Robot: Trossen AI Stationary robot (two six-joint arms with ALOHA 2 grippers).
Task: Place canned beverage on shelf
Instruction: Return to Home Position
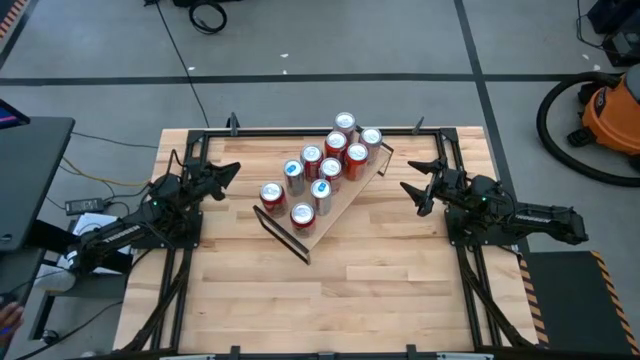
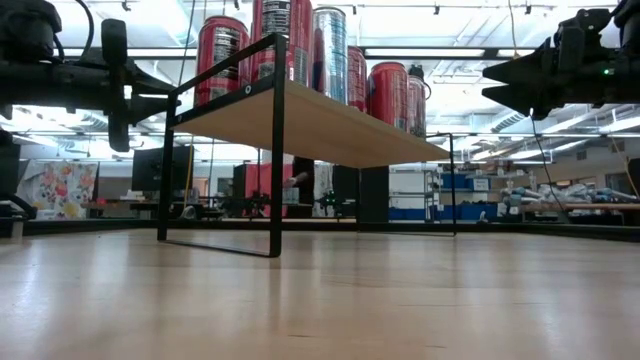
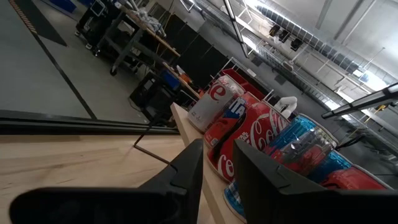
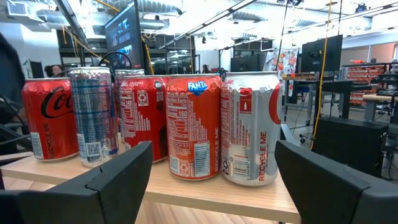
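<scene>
So here's what we've got: the long light-wood shelf (image 1: 343,198), with a thin black metal frame at each short end, sits on a diagonal in the middle of the high view. It runs from lower left to upper right on the slatted wooden tabletop (image 1: 380,290). We count ten upright aluminium drink cans (image 1: 321,190) on it, in two rows of five along the plank. They're mostly red, with a few silver-and-blue ones mixed in. The left gripper (image 1: 232,175) hangs just left of centre in that frame, pointing at the shelf's long side. It's near the shelf but clear of it and touching no can. Its dark fingers (image 3: 180,174) are parted by only a narrow gap and there's nothing in it. The right gripper (image 1: 412,198) is over on the right of centre, aimed at the shelf's upper-right end, also near but apart from it. Its fingers (image 4: 118,174) are spread wide and empty. Past them, in the right wrist view, we see a red Fanta can (image 4: 196,124) and a silver-and-red can (image 4: 252,130) standing closest on the plank, with more red and silver cans lined up to the left of the frame. In the low view both grippers float above the tabletop at about can height, one on each side of the frame, with the loaded shelf between them.
</scene>
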